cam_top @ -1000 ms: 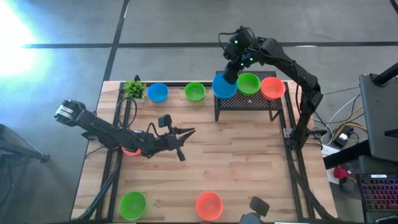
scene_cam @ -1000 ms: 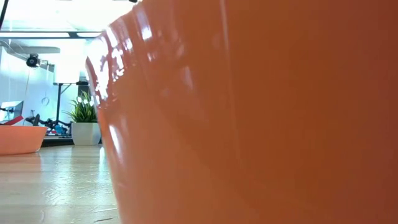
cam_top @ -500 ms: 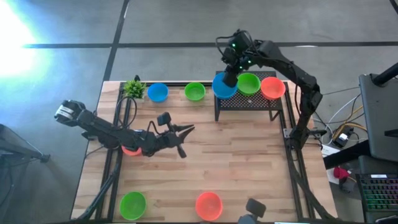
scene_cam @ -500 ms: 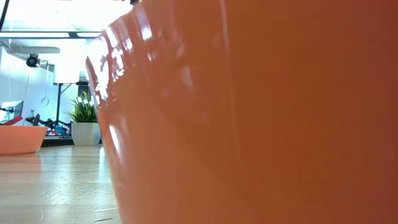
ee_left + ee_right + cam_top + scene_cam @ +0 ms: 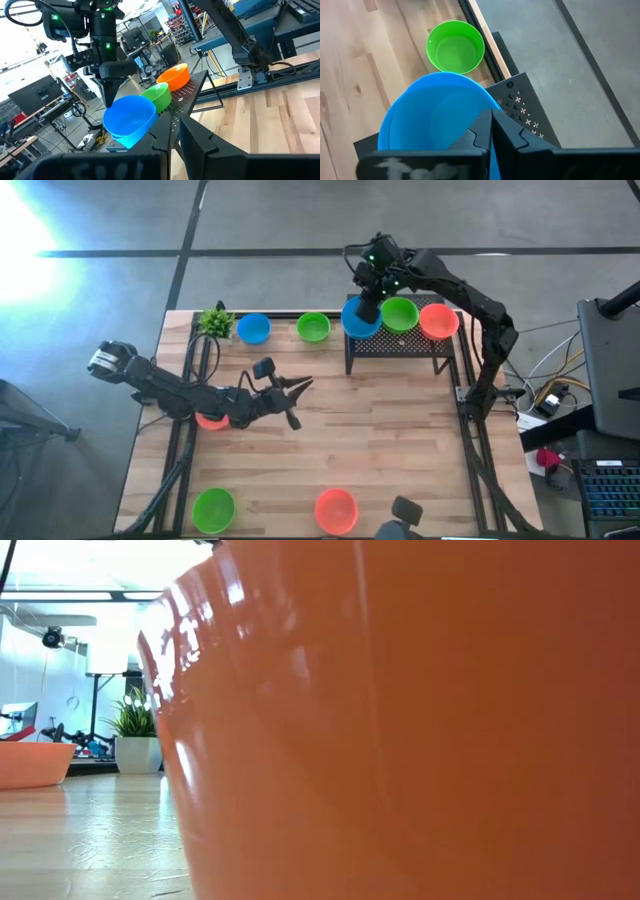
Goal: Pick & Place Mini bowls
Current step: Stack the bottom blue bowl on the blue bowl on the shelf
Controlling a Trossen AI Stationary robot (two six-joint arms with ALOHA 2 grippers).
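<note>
Right gripper (image 5: 368, 307) fingers shut just above blue bowl (image 5: 358, 320), which sits on left end of black perforated rack (image 5: 400, 343), beside green bowl (image 5: 400, 312) and orange-red bowl (image 5: 439, 321) already on rack. Left gripper (image 5: 297, 389) high over table middle, fingers nearly closed, apparently empty. Other bowls scattered along table (image 5: 400, 440) edges.

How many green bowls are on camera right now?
3: one on the black rack between the blue and orange bowls, one at the table's far edge, one at the near left corner. Others may be hidden.
</note>
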